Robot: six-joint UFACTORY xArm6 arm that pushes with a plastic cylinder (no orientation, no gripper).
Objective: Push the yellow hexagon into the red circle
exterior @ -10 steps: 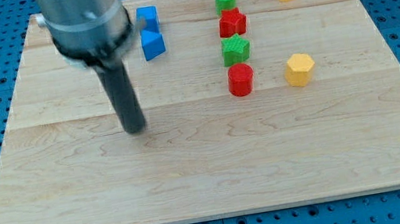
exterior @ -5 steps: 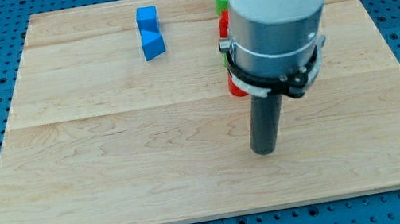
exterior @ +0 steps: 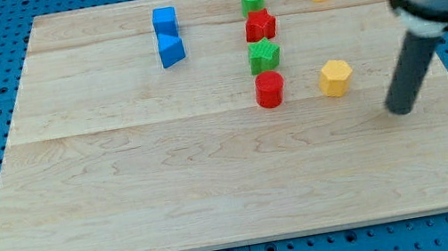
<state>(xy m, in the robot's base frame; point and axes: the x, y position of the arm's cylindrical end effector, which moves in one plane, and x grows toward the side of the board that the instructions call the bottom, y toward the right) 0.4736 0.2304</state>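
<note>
Since the earlier frames the rod has swept across the surface from its left half to the right side, and the tip (exterior: 400, 108) now rests near the right edge, clear of every block. There is no gripper on this arm, so nothing is held; the rod only pushes.

Nearest the tip, up and to the view's left of it, sits the yellow hexagon (exterior: 336, 78), apart from it with bare wood between. Further left, at about the same depth, is the red circle (exterior: 269, 89), well apart from the hexagon.

The tip stands on the far side of the hexagon from the red circle, though a little nearer the bottom edge than their line. Judged from this, it should move slightly toward the top edge, then push straight left.
</note>
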